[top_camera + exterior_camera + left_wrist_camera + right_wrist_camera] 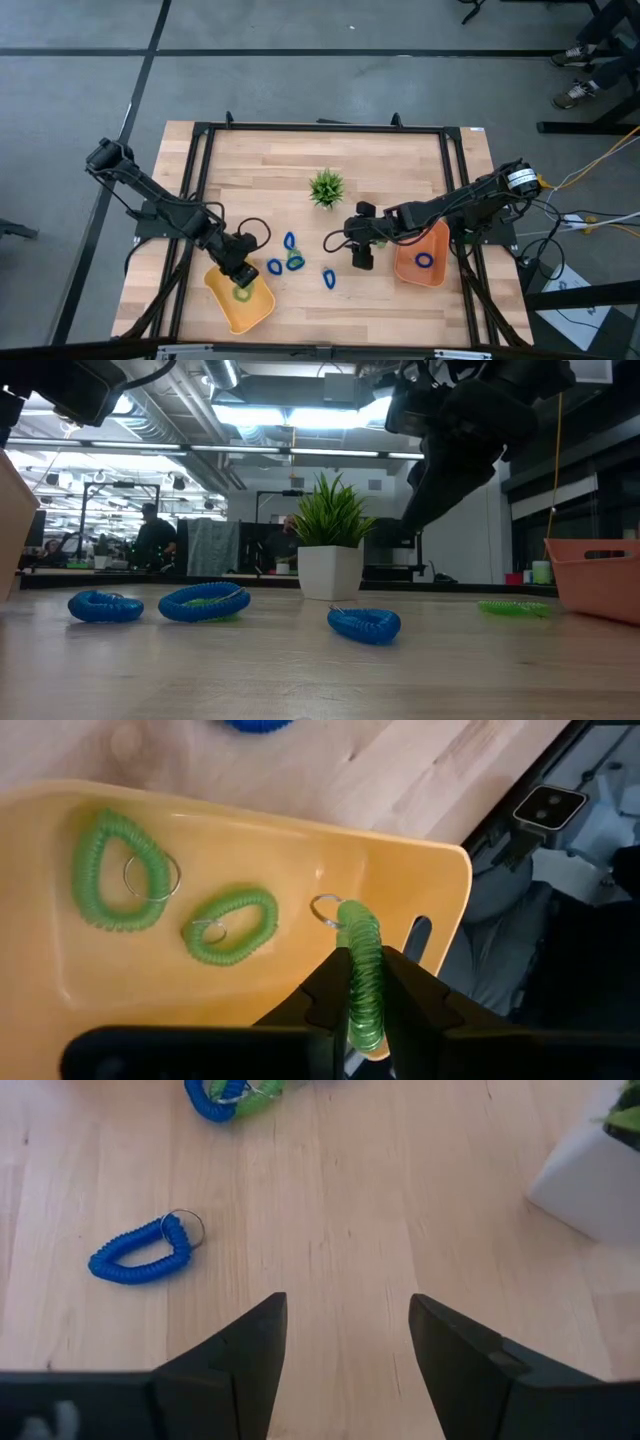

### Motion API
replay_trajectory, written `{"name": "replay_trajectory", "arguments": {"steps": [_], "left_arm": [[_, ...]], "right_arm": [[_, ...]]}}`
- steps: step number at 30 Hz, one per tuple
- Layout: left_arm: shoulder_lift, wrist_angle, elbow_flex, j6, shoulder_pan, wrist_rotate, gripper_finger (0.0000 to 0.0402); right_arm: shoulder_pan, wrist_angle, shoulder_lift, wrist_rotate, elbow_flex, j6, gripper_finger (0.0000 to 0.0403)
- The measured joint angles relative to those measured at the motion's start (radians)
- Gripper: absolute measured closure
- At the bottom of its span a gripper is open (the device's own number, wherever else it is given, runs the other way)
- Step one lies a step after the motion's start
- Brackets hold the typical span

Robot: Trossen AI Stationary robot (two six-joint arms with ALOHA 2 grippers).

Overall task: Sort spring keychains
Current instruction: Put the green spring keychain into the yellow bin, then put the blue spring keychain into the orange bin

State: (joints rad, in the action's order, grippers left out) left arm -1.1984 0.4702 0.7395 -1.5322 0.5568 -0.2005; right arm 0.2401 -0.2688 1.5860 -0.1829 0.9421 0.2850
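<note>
- The pale wooden table (400, 160) carries a yellow-orange plastic tray (258, 312) near the left arm, a salmon-orange plastic tray (437, 274) near the right arm, and a spiky green plant in a white pot (326, 187) between them, farther back.
- The left tool (362, 982) hangs over the yellow-orange tray, fingers closed tight on a light green coiled spring keychain (361, 978) with its metal ring uppermost. To do this step well, I judge it should open only while fully inside the tray walls, low enough that the springy coil does not bounce out, clear of the slot in the wall.
- The right tool (340, 1348) hovers over the middle of the table, fingers spread wide and holding nothing. A bright blue coiled spring keychain (139, 1254) lies ahead and to one side; it should centre over the coil before closing.
- Two more green coiled keychains (230, 925) lie flat in the yellow-orange tray, apart from each other.
- One blue keychain (426, 261) sits in the salmon-orange tray.
- Several blue coils remain loose on the table, one (291, 243) touching a green one (296, 262).
</note>
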Motion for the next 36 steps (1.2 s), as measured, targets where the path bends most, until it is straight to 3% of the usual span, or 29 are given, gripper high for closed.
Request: {"name": "replay_trajectory", "arguments": {"steps": [9, 23, 36], "left_arm": [[0.000, 0.002, 0.000, -0.008, 0.000, 0.057, 0.0344], [0.000, 0.003, 0.000, 0.030, 0.000, 0.119, 0.0271], [0.004, -0.003, 0.000, 0.082, -0.001, 0.113, 0.0279]], "right_arm": [[0.000, 0.032, 0.000, 0.000, 0.000, -0.032, 0.0194], [0.000, 0.044, 0.000, 0.000, 0.000, -0.062, 0.0194], [0.000, 0.044, 0.000, 0.000, 0.000, -0.057, 0.0194]]}}
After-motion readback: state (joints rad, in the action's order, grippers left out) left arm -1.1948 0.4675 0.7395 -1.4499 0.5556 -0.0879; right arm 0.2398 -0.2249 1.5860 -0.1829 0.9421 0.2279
